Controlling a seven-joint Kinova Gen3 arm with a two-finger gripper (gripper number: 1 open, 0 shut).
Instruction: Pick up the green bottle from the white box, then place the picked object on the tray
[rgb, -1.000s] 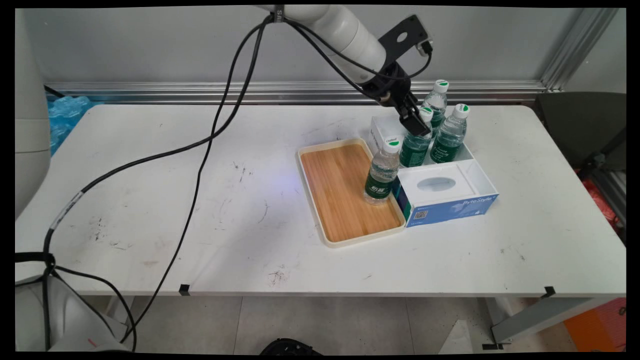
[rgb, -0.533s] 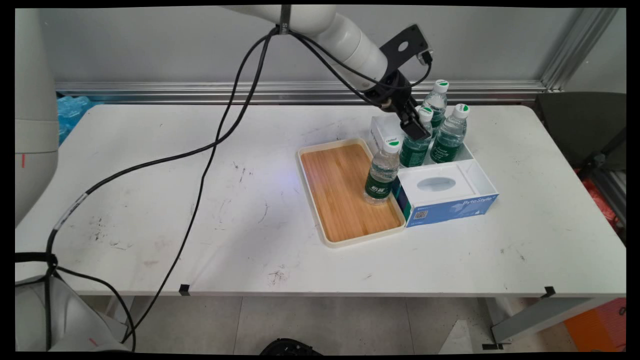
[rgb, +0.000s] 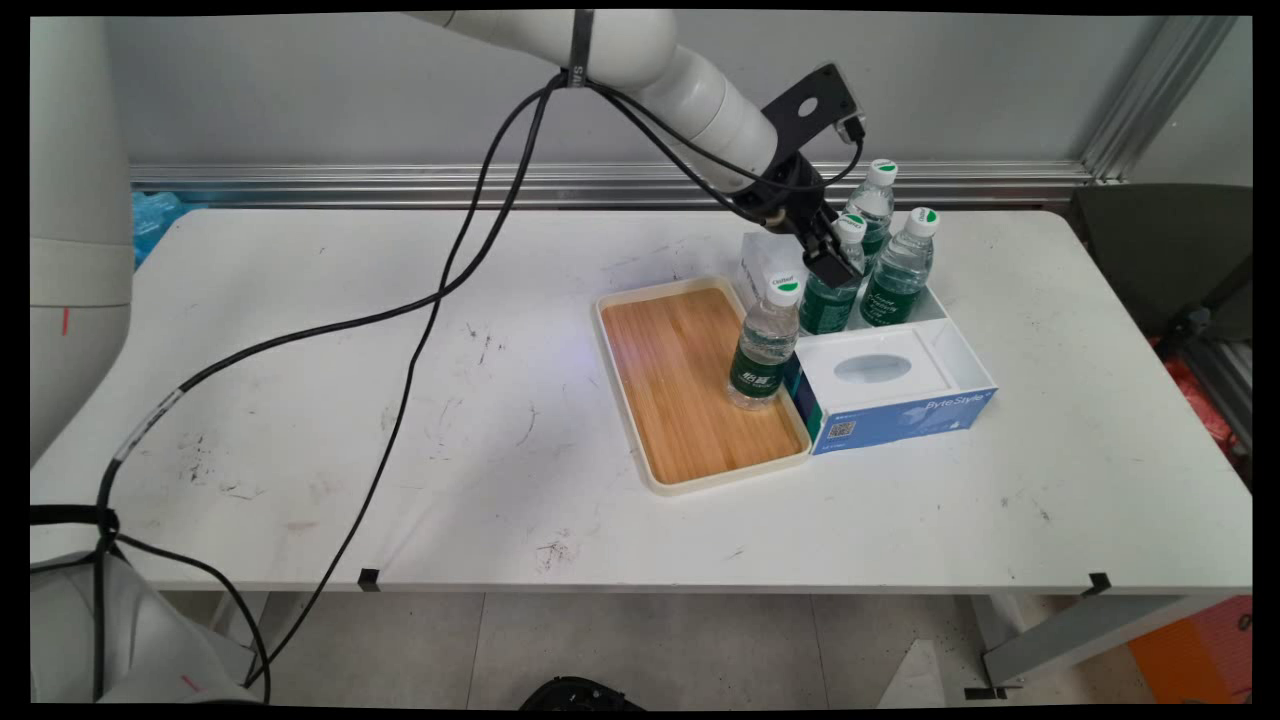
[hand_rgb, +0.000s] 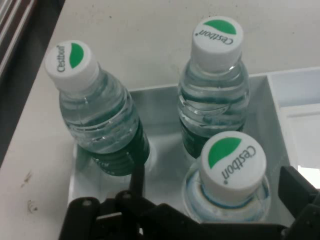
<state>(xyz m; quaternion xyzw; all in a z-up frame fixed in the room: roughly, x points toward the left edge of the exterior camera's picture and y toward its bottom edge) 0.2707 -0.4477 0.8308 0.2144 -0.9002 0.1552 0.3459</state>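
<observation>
Hand view: hand (hand_rgb: 212, 200) open astride nearest bottle's cap (hand_rgb: 231, 162).

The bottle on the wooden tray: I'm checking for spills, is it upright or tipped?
Upright. The bottle stands on its base on the tray, white cap on top, beside the tissue box.

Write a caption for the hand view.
Gripper open around one capped water bottle, two more behind.
</observation>
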